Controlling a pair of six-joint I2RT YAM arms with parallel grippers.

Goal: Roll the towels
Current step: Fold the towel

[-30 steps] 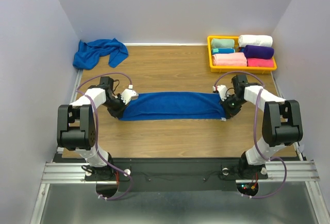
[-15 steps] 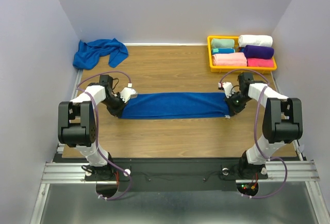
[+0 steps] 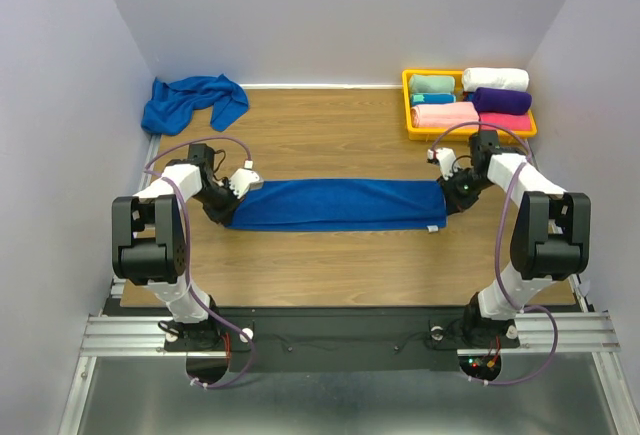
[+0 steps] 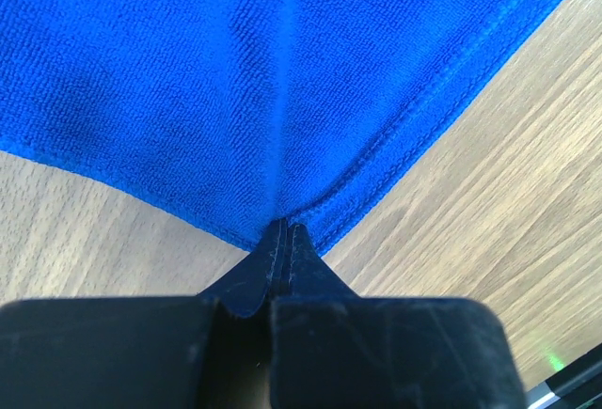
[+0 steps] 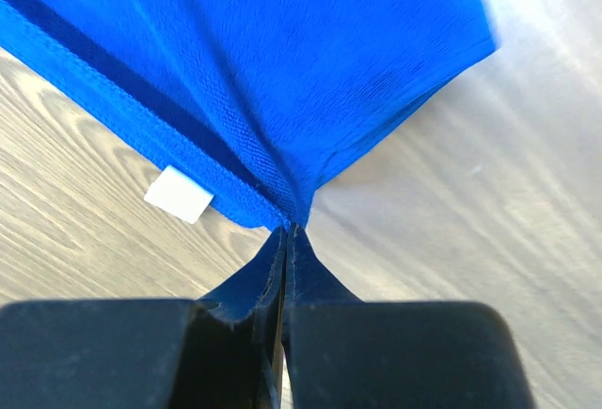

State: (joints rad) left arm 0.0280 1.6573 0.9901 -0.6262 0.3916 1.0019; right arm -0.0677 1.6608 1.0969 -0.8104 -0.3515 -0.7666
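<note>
A royal-blue towel point(image 3: 335, 204) lies stretched out flat and long across the middle of the table. My left gripper point(image 3: 232, 205) is shut on the towel's left end, its jaws pinching the hem point(image 4: 285, 226). My right gripper point(image 3: 447, 203) is shut on the towel's right end point(image 5: 290, 223), beside a small white tag point(image 5: 179, 194). The towel is pulled taut between both grippers. A second royal-blue towel point(image 3: 192, 101) lies crumpled at the far left corner.
A yellow tray point(image 3: 407, 105) at the far right holds rolled teal, white, pink and purple towels. Pale walls close in the table on the left, back and right.
Both grippers moved a little apart and away from me, the left leftward and the right rightward. The towel is now stretched longer and flatter.
</note>
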